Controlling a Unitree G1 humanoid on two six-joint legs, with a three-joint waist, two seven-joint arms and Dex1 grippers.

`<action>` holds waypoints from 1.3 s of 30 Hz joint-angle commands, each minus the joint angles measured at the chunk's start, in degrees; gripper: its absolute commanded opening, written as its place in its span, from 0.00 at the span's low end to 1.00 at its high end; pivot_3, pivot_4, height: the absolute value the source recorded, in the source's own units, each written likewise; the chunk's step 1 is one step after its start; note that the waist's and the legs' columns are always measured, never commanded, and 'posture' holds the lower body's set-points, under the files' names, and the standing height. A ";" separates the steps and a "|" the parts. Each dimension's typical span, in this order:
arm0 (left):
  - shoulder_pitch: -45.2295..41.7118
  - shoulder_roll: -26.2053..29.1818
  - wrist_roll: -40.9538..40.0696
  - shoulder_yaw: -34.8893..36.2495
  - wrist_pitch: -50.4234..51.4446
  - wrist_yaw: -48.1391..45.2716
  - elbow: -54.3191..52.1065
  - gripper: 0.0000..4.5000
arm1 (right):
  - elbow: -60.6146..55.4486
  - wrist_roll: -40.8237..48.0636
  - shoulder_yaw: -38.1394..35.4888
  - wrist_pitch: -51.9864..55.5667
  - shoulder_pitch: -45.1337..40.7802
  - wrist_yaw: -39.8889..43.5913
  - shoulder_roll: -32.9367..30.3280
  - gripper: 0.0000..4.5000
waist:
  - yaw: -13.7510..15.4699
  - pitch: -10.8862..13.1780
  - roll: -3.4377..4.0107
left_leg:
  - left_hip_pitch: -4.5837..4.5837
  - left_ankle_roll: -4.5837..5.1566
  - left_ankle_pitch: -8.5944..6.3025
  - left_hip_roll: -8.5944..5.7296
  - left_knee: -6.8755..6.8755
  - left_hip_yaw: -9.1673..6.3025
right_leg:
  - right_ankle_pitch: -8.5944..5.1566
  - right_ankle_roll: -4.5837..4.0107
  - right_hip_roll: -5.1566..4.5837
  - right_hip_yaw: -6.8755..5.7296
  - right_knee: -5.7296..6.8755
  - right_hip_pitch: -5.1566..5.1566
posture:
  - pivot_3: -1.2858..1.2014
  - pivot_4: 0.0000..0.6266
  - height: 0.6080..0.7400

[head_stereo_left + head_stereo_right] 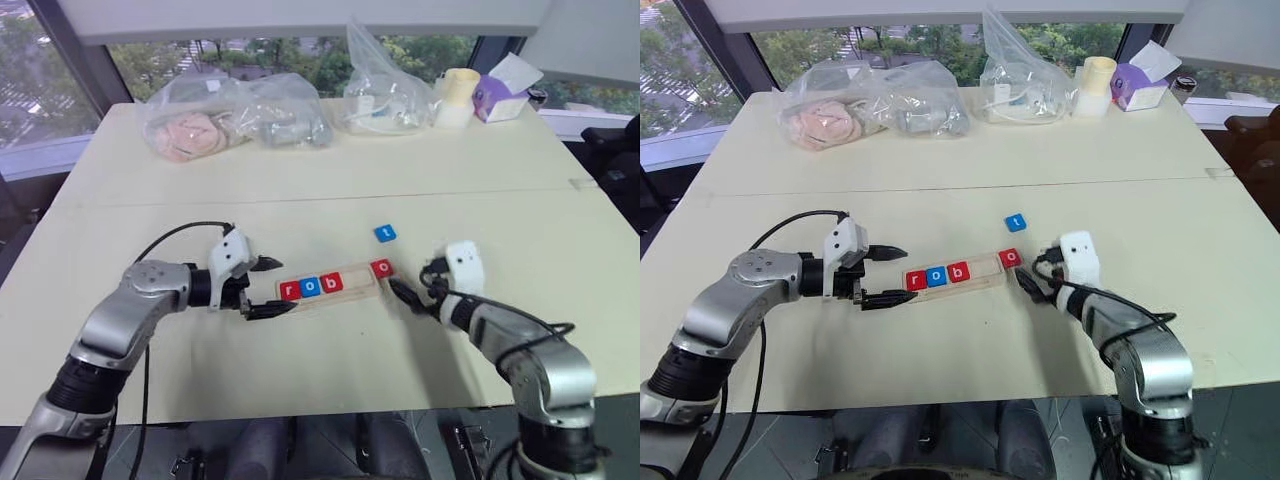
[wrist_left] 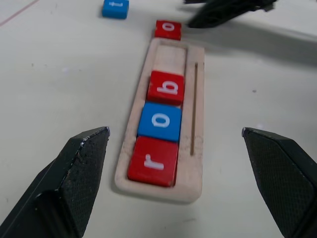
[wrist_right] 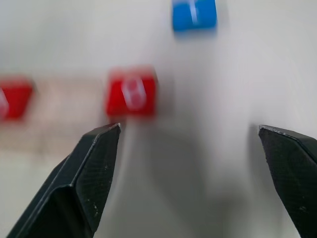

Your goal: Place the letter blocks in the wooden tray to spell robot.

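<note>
The table [image 1: 330, 180] spans the head views, with clear plastic bags [image 1: 235, 115] along its far edge at the upper part of the frame. The wooden tray [image 1: 335, 284] lies at lower centre, its long axis running left to right, the right end tipped slightly toward the top. The left wrist view looks along that axis and shows the groove beside the slot. In the slot sit a red r [image 2: 153, 161], a blue o [image 2: 160, 122] and a red b [image 2: 167, 88], then a bare stretch. A second red o [image 1: 382, 268] rests at the tray's right end, outside the slot. The blue t [image 1: 385, 233] lies apart, above and right. The left gripper [image 1: 270, 288] straddles the tray's left end, jaws spread, empty. The right gripper [image 1: 415, 292] sits just right of the red o, jaws released.
</note>
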 commanded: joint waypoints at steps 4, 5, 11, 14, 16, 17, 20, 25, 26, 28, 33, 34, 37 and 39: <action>-0.06 0.23 -0.38 1.27 -0.82 -0.22 -1.94 1.00 | -0.67 -0.09 3.99 -5.78 0.32 1.62 -0.91 0.99 | -0.17 0.00 0.00 | 0.04 0.00 0.00 0.15 0.02 0.02 | 0.02 -0.07 0.06 0.00 0.00 -0.01 | 0.52 0.24 1.00; -0.06 0.24 -0.33 1.28 -0.91 -0.27 -1.85 1.00 | -0.36 -0.13 4.32 -6.16 0.21 1.47 -0.76 0.99 | -0.06 0.00 -0.01 | 0.04 0.00 0.00 0.17 0.02 0.01 | 0.03 -0.09 0.07 0.00 0.00 -0.01 | 0.52 0.24 1.00; -0.43 0.01 0.86 0.84 -2.92 -0.80 0.89 1.00 | 6.47 -3.19 9.20 -12.43 -2.84 0.28 1.16 0.99 | -0.06 0.00 -0.01 | 0.00 0.00 0.00 0.12 0.01 0.02 | 0.03 -0.09 0.04 0.00 -0.05 -0.01 | 0.52 0.24 1.00; 0.07 -0.21 1.24 0.60 -3.70 -0.55 1.09 1.00 | 10.11 -5.20 10.67 -15.82 -4.24 -0.34 1.66 0.99 | -0.08 0.00 -0.01 | 0.02 -0.01 0.00 0.12 0.01 0.02 | 0.04 -0.10 0.05 0.00 -0.03 -0.02 | 0.52 0.24 1.00; 0.05 -0.61 1.52 0.26 -3.75 -0.16 1.00 1.00 | 11.87 -5.96 11.31 -17.33 -4.72 -0.32 1.95 0.99 | -0.05 0.00 -0.01 | 0.02 0.00 0.00 0.11 0.01 0.02 | 0.03 -0.10 0.05 0.00 -0.03 -0.02 | 0.52 0.24 1.00; -0.01 -0.81 1.67 0.11 -3.70 0.00 0.95 1.00 | 12.32 -6.05 11.48 -17.72 -4.81 -0.22 2.08 0.99 | -0.04 0.00 -0.01 | 0.01 -0.01 0.00 0.11 0.01 0.03 | 0.04 -0.09 0.05 0.00 -0.03 -0.01 | 0.52 0.24 1.00; 0.78 -0.85 1.39 0.29 -2.50 0.77 -1.44 1.00 | 12.86 -6.00 11.51 -18.32 -4.98 -0.03 2.63 0.99 | -0.03 -0.01 -0.02 | 0.02 0.00 0.00 0.10 0.01 0.02 | 0.04 -0.09 0.05 0.00 -0.03 -0.01 | 0.52 0.24 1.00; 1.19 -0.47 0.67 1.04 -0.90 1.44 -3.70 1.00 | 11.78 -3.01 7.60 -16.09 -4.90 -0.92 4.67 0.99 | -0.07 -0.01 -0.02 | 0.02 0.00 0.00 0.12 0.01 0.00 | 0.04 -0.09 0.07 0.00 -0.01 -0.01 | 0.52 0.24 1.00; 1.02 -0.44 0.65 1.13 -0.79 1.38 -3.57 1.00 | 11.37 -2.01 6.39 -15.36 -4.90 -0.99 5.27 0.99 | -0.05 -0.01 -0.01 | 0.03 0.00 0.00 0.12 0.01 0.00 | 0.04 -0.09 0.07 0.00 -0.01 -0.01 | 0.52 0.24 1.00; 0.48 -0.48 0.78 1.10 -0.95 1.17 -2.79 1.00 | 10.61 -1.41 5.70 -14.66 -4.61 -0.74 5.26 0.87 | -0.03 -0.01 -0.01 | 0.03 0.00 0.00 0.11 0.01 0.00 | 0.04 -0.09 0.07 0.01 0.00 0.00 | 0.52 0.24 1.00; -1.04 -0.84 1.11 0.70 -1.49 0.63 -0.87 1.00 | 10.50 -2.92 8.53 -15.47 -3.35 0.01 3.67 0.34 | 0.02 -0.01 -0.01 | 0.02 -0.01 0.00 0.08 0.01 0.00 | 0.03 -0.08 0.06 0.00 -0.02 0.01 | 0.52 0.24 1.00; -1.48 -0.85 1.06 0.78 -1.51 0.46 -0.46 1.00 | 10.43 -3.26 9.08 -15.71 -3.25 0.00 3.43 0.26 | 0.01 -0.01 -0.01 | 0.02 0.00 0.00 0.08 0.00 0.00 | 0.03 -0.08 0.06 0.00 -0.02 0.01 | 0.52 0.24 1.00; -2.43 -0.68 0.99 0.99 -1.60 -0.09 0.59 1.00 | 9.81 -3.72 9.49 -16.28 -3.10 -0.20 3.34 0.26 | -0.14 -0.01 -0.01 | 0.03 0.00 0.00 0.08 0.00 0.00 | 0.03 -0.08 0.08 0.00 -0.02 0.00 | 0.52 0.24 1.00; -3.25 -0.48 0.86 1.13 -1.17 -0.29 0.96 1.00 | 8.27 -2.49 8.16 -16.39 -3.22 -0.05 3.81 0.26 | -0.11 -0.01 -0.01 | 0.03 0.00 0.00 0.08 0.00 0.01 | 0.03 -0.08 0.08 0.00 -0.02 0.00 | 0.52 0.24 1.00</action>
